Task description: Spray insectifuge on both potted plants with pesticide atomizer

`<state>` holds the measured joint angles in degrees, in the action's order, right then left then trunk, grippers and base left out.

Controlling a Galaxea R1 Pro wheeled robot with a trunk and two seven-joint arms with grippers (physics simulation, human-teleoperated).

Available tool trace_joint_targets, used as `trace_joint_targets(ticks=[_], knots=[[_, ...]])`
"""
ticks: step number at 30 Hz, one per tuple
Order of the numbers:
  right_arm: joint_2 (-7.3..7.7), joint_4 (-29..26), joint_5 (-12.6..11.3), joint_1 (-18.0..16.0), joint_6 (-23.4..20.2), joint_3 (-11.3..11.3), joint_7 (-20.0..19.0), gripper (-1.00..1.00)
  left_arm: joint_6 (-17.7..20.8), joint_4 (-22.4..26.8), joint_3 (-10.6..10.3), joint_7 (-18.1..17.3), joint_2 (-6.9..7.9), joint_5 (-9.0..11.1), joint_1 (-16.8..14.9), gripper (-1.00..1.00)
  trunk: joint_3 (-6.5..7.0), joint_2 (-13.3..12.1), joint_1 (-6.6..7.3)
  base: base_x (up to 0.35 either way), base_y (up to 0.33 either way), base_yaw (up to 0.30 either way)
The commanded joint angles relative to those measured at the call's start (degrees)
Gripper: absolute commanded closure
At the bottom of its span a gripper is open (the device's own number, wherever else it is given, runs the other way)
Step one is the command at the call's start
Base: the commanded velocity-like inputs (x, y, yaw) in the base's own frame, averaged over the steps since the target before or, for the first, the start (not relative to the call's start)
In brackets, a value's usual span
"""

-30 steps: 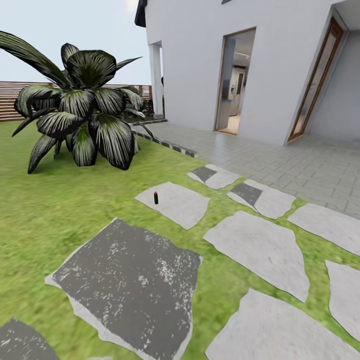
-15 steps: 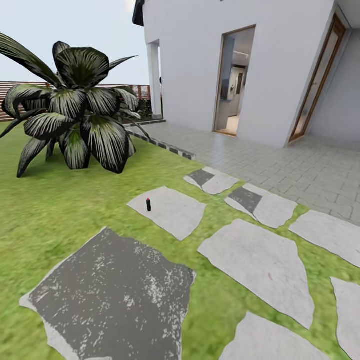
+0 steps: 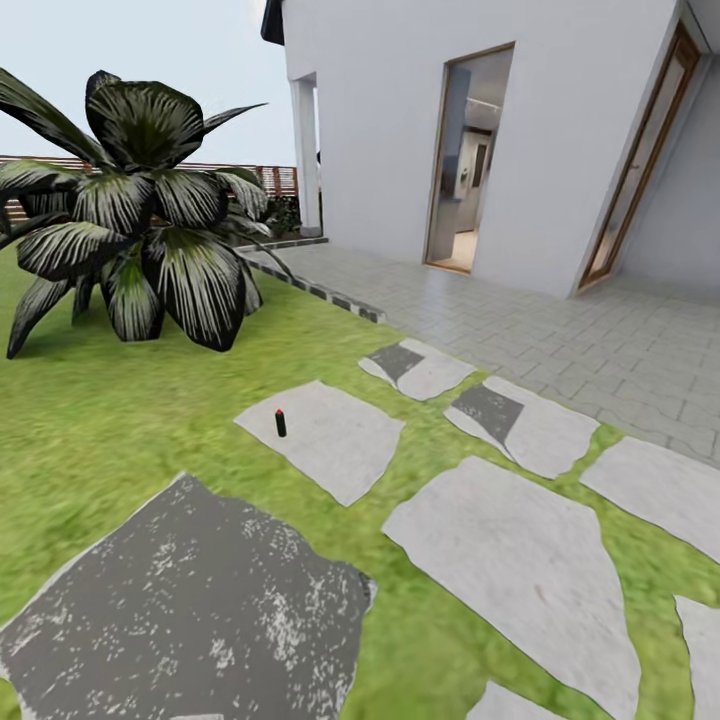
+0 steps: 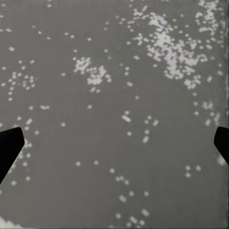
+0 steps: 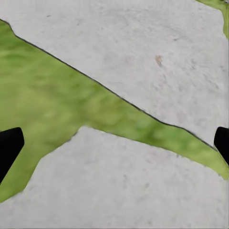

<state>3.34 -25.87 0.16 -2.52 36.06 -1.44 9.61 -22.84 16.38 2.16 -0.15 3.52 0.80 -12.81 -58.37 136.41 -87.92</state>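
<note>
Head view: pesticide atomizer [image 3: 281, 423] stands upright on a stepping stone [image 3: 330, 440] — a clumsy approach could topple it (both grippers gape wide, empty).

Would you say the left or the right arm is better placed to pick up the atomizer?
Probably the left. The pesticide atomizer stands on a light stone left of centre, beyond the dark speckled stone under the open left tool. The right tool, also open, hangs over other stones.

Green lawn [image 3: 120, 420] set with grey stepping stones [image 3: 520, 550]; a small black pesticide atomizer [image 3: 281, 423] stands upright on one pale stone [image 3: 330, 440].
</note>
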Motion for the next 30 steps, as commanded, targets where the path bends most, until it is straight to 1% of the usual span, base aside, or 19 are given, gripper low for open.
trace_joint_targets(ticks=[1, 13, 30], knots=[[0.0, 0.04, 0.03, -0.03, 0.15, 0.03, 0.15, -1.0, -0.18, -0.04, 0.11, -0.02, -0.01, 0.07, -0.03, -1.0, -0.05, 0.02, -0.02, 0.331, -0.163, 0.0], [0.0, 0.03, 0.01, -0.03, 0.15, 0.03, 0.15, -1.0, -0.18, -0.03, 0.07, 0.01, -0.01, 0.08, -0.03, -1.0, -0.05, 0.02, -0.02, 0.331, -0.159, 0.0], [0.0, 0.05, 0.01, -0.03, 0.15, 0.03, 0.15, -1.0, -0.18, -0.03, 0.08, 0.0, -0.02, 0.08, -0.03, -1.0, -0.05, 0.02, -0.02, 0.331, -0.158, 0.265]])
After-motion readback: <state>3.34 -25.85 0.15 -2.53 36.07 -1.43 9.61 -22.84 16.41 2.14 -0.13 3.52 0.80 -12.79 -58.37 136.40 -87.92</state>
